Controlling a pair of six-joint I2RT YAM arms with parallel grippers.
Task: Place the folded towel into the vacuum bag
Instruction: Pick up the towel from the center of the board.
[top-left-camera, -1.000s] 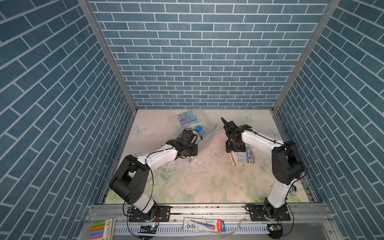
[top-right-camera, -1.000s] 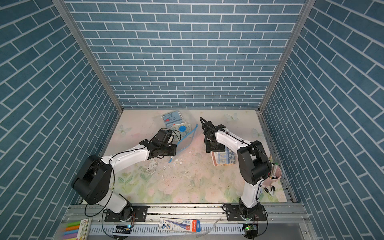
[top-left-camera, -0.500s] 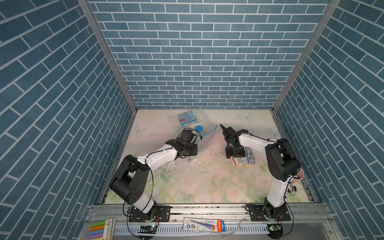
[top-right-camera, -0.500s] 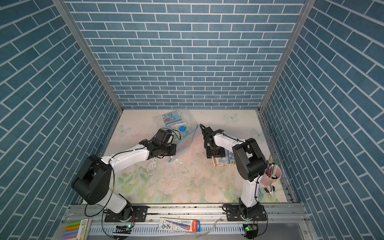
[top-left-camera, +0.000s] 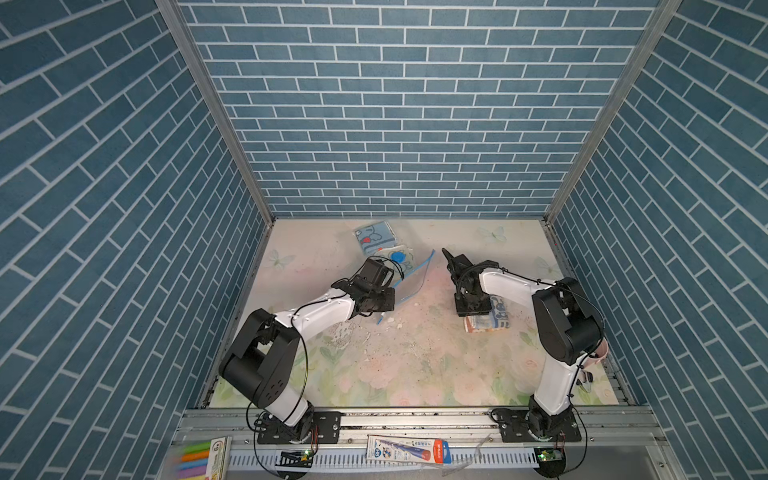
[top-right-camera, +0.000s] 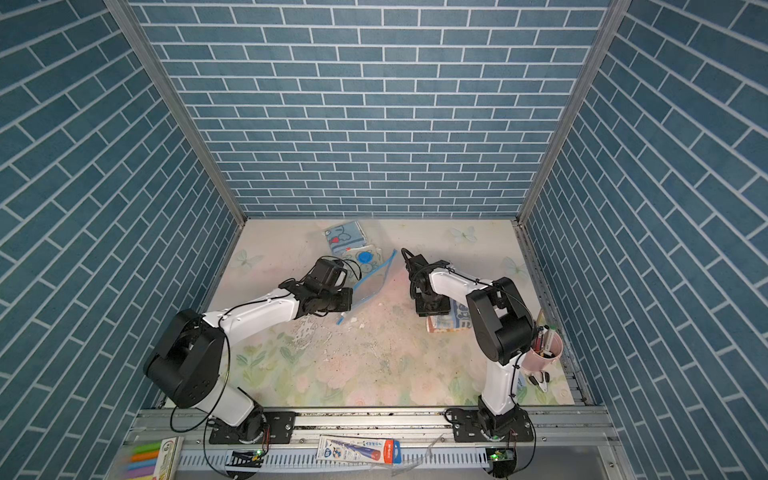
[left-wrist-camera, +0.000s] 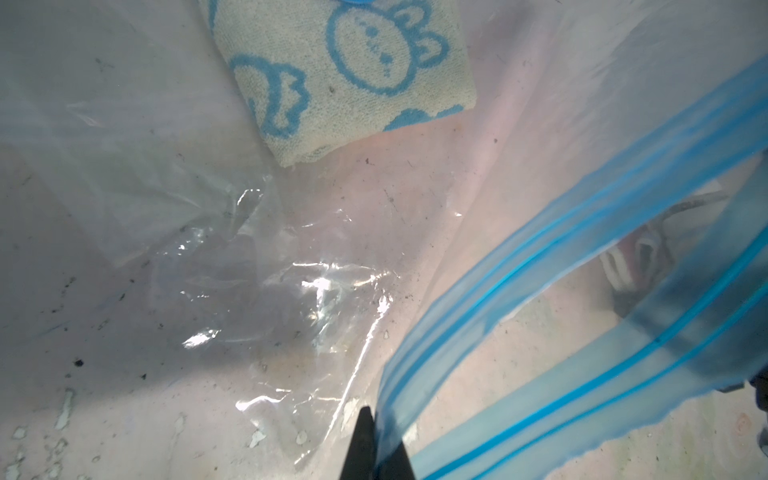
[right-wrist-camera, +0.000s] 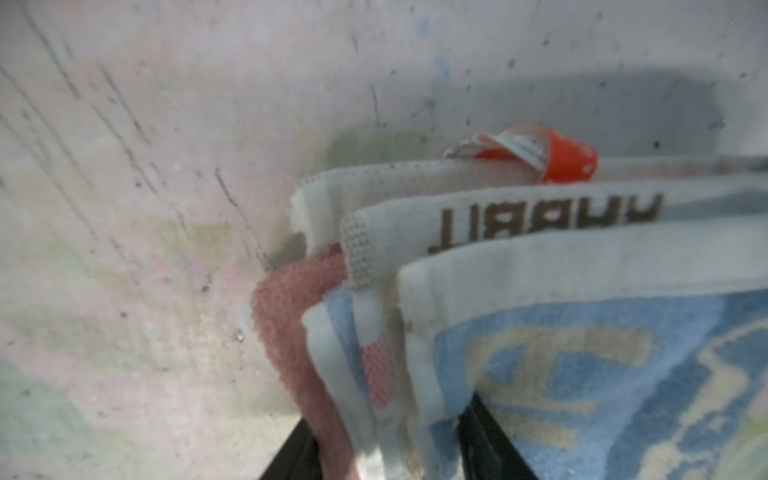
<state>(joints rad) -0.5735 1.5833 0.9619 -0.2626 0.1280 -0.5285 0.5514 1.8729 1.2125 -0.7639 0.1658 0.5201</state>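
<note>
The floral table (top-left-camera: 374, 365) carries everything. The bag (top-left-camera: 409, 276) lies toward the back, left of centre. Its mouth faces the right arm, and its upper lip is lifted off the table in an arch. The towel (top-left-camera: 488, 322) lies outside the bag, on the table well to the right of the mouth. A cream towel (left-wrist-camera: 353, 83) with blue cartoon figures lies inside the bag. A blue towel (top-left-camera: 372, 237) sits at the bag's far end; whether it is inside I cannot tell. The left gripper (left-wrist-camera: 376, 440) is clamped tight on the raised lip. The right gripper (right-wrist-camera: 386, 453) points down at the towel's edge nearer the bag, its jaws partly apart and closing on the folded layers bunched between them. The blue zip strip (left-wrist-camera: 582, 257) runs out from the left fingertips. A round blue valve (top-left-camera: 398, 256) sits above the cream towel.
</note>
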